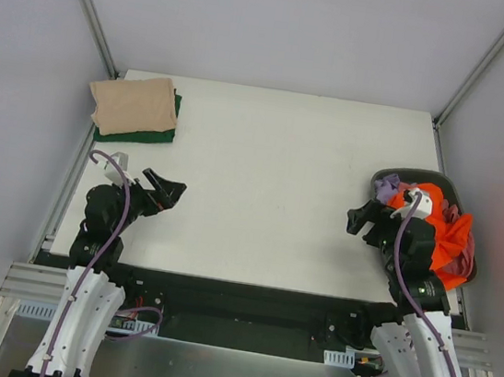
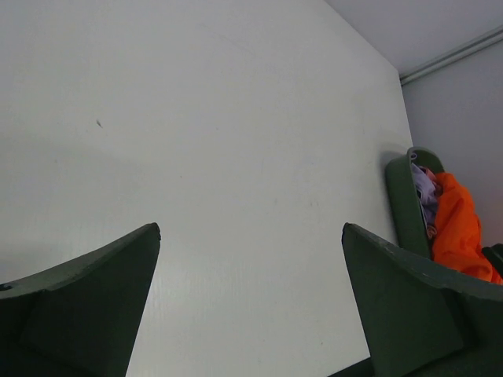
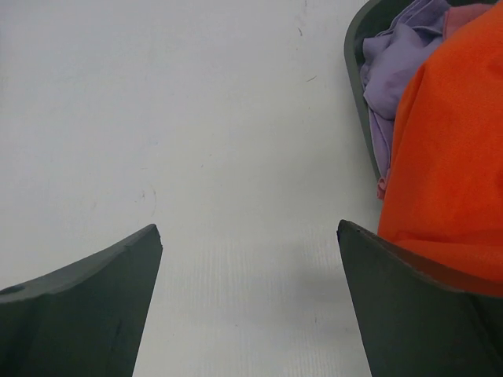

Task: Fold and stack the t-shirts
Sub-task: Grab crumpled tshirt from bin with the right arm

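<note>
- Two arms stand bolted at the near edge of the white table, one toward each side.
- The left gripper is over the bare tabletop near the left side. Its jaws are spread wide with nothing between them. In its wrist view the two dark fingers frame only white surface.
- The right gripper is also wide apart and empty, over the table just beside the left rim of the basket.
- That dark grey oval basket sits at the table's right edge, partly hidden by the right arm.
- An orange shirt lies crumpled in the basket and fills most of it, heaped above the rim. In the right wrist view it bulges out behind the right-hand finger; I cannot tell whether they touch.
- A lilac shirt is bunched at the basket's far left end, against the orange one.
- A little dusty pink cloth shows at the far side of the orange heap.
- At the far left corner a folded beige shirt lies on a folded dark green shirt. The green shows along the near and right edges.
</note>
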